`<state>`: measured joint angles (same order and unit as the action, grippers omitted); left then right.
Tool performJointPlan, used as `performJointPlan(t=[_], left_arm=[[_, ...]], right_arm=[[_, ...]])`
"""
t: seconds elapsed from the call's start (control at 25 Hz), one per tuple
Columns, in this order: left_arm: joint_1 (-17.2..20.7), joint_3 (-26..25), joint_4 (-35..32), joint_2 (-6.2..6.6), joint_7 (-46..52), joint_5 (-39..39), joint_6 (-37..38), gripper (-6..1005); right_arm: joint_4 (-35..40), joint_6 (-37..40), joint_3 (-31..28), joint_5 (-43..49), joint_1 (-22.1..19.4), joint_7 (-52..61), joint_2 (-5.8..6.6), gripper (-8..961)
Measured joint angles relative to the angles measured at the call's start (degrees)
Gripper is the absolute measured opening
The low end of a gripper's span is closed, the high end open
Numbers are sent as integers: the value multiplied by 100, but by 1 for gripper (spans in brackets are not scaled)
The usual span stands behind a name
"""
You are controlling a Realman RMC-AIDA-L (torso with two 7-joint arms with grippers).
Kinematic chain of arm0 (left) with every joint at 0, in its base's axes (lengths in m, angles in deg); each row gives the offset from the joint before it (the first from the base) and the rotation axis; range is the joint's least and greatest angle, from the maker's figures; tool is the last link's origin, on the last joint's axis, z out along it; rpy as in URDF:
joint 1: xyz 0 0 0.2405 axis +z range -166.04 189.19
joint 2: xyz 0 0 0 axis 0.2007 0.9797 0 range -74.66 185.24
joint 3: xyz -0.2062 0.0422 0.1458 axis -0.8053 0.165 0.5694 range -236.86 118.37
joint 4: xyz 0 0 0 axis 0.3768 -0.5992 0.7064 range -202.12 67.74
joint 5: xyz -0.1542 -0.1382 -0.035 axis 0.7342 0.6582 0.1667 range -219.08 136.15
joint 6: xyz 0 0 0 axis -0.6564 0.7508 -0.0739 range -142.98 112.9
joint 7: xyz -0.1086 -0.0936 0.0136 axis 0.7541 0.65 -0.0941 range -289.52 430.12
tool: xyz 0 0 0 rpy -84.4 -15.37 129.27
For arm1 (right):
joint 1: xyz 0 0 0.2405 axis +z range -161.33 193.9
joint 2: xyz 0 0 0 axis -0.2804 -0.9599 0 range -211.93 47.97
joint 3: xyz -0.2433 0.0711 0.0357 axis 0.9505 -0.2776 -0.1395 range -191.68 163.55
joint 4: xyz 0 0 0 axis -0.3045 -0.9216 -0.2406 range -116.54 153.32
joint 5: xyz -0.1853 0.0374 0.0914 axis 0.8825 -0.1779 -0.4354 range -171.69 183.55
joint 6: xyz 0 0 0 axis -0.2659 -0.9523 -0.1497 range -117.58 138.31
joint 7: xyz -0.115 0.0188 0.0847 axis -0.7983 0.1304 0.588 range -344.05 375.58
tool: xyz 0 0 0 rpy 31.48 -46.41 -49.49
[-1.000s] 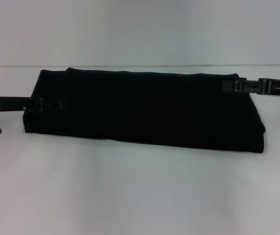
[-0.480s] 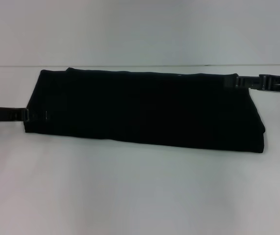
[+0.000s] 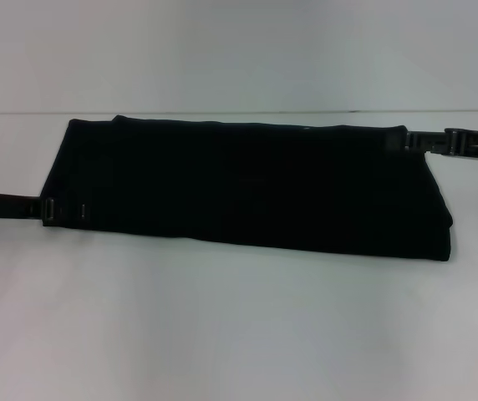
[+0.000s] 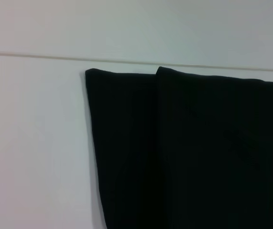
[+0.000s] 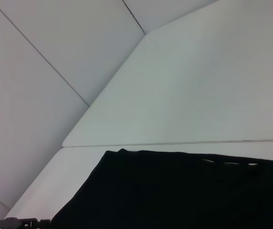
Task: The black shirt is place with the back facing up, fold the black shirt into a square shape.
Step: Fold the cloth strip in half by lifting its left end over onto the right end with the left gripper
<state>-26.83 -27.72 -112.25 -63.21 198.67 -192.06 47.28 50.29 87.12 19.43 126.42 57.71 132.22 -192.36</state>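
Left gripper [image 3: 65, 210] black, slim, ribbed; right gripper [image 3: 414, 140] black, white label.

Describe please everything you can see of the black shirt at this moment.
The black shirt is plain soft cloth, folded into a long band across the white table, layers overlapping at its far left corner. No print shows. The left hand meets its near left corner, the right hand its far right corner.

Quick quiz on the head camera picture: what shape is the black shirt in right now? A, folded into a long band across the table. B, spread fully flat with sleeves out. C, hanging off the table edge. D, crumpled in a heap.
A: the black shirt lies as one long, flat band stretching between the left gripper and the right gripper, with no sleeves sticking out.
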Motion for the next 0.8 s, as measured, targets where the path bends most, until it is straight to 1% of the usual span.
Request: performJointPlan(t=[0.48,0.8], left_arm=[[-50,156,2,2,-78,-90,-16,909],[-59,150,-2,18,-91,-213,-133,716]], right_arm=[[0,-39,-8,0,-12,0,-4,748],[0,-39,-23,0,-21,2,-8,748]])
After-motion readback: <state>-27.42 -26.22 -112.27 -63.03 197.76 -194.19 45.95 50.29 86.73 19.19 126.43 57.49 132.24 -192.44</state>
